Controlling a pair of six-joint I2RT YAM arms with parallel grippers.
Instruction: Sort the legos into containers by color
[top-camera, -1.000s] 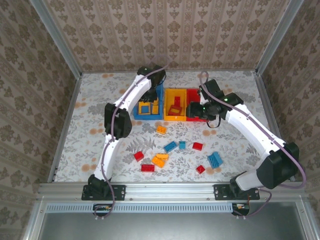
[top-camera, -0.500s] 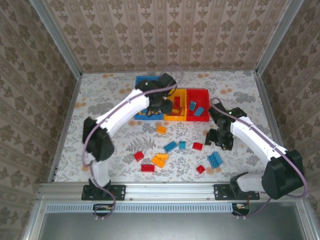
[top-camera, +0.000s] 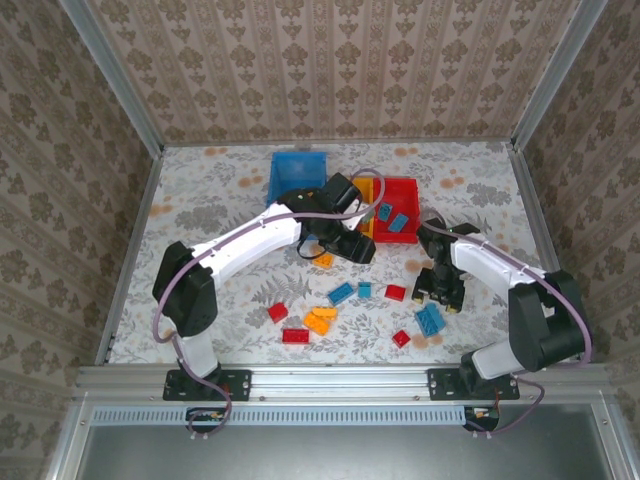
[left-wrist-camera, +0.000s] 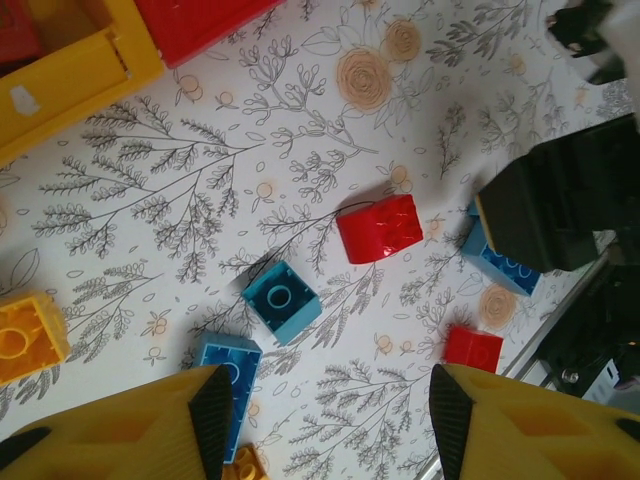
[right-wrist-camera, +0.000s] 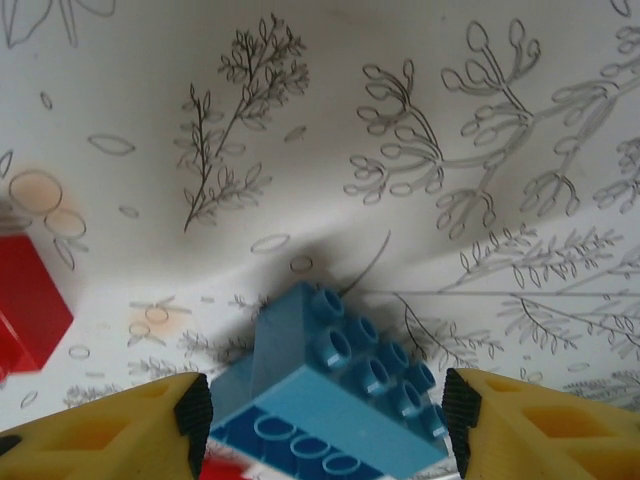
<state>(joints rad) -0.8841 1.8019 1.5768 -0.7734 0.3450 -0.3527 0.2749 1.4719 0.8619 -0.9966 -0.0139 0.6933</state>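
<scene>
Jaws of open right gripper (right-wrist-camera: 322, 410) straddle blue brick (right-wrist-camera: 330, 375).

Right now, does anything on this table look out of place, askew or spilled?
Yes. Two blue legos lie inside the red container, which is the wrong colour for this sort. The left wrist view also shows a red piece inside the yellow container. Nothing looks spilled or damaged.
</scene>
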